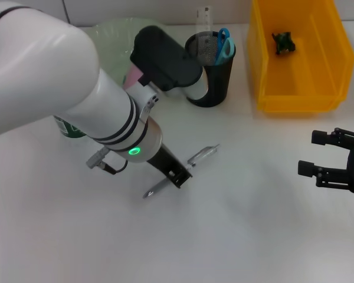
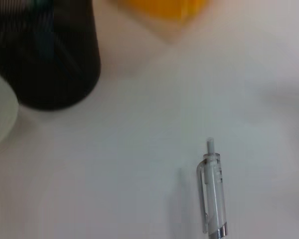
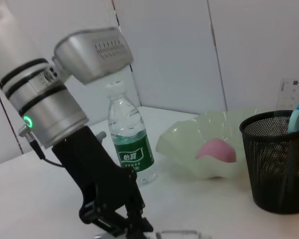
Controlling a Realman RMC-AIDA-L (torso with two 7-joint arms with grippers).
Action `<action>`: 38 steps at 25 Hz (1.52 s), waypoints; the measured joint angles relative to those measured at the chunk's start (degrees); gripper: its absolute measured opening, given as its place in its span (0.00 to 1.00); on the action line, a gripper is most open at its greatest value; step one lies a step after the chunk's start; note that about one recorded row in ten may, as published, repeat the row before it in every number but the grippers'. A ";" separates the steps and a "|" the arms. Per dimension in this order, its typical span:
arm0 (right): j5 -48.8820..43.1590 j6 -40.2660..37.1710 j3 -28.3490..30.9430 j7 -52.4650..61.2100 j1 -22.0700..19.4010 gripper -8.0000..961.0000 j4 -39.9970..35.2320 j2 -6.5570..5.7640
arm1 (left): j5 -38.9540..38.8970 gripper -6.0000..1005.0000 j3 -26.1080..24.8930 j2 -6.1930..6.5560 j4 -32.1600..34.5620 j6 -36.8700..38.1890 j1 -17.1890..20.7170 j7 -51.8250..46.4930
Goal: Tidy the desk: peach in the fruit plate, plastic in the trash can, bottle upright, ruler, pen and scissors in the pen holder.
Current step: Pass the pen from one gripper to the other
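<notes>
A clear pen (image 1: 203, 154) lies flat on the white desk, and my left gripper (image 1: 178, 177) is down over its middle. The left wrist view shows the pen's clip end (image 2: 213, 194). The right wrist view shows the left gripper (image 3: 122, 221) at desk level. The black mesh pen holder (image 1: 215, 82) holds a clear ruler (image 1: 205, 17) and blue-handled scissors (image 1: 224, 44). A pink peach (image 3: 217, 149) lies in the pale green fruit plate (image 3: 184, 149). The green-labelled bottle (image 3: 129, 144) stands upright. My right gripper (image 1: 311, 153) is open and empty at the right edge.
A yellow bin (image 1: 295, 100) stands at the back right with a dark green plastic piece (image 1: 283, 42) inside. The pen holder (image 2: 50, 59) stands just beyond the pen. My left arm hides most of the plate (image 1: 112, 38) and bottle (image 1: 68, 127).
</notes>
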 joint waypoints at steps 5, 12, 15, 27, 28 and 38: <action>0.34 0.14 0.36 0.00 -0.15 0.87 0.02 0.00 | 0.68 0.14 -2.49 0.23 7.65 -3.14 1.92 0.96; 0.36 0.23 0.98 -0.01 0.05 0.87 0.45 0.00 | -7.84 0.15 -3.11 0.32 14.58 -34.51 11.40 12.51; 0.36 0.27 0.99 -0.19 0.17 0.87 0.55 0.00 | -17.78 0.15 0.85 0.33 10.58 -50.20 13.19 22.02; 0.33 1.03 0.75 -0.40 0.97 0.87 1.85 0.07 | -23.09 0.16 20.03 0.06 -12.77 -90.05 4.09 20.39; 0.30 1.04 0.69 -0.40 0.97 0.87 1.85 0.08 | -21.11 0.16 20.47 0.04 -14.00 -91.57 3.78 17.76; 0.24 1.02 0.48 -0.41 1.55 0.87 1.88 0.09 | -8.35 0.17 22.87 -0.01 -26.54 -102.48 0.95 -0.01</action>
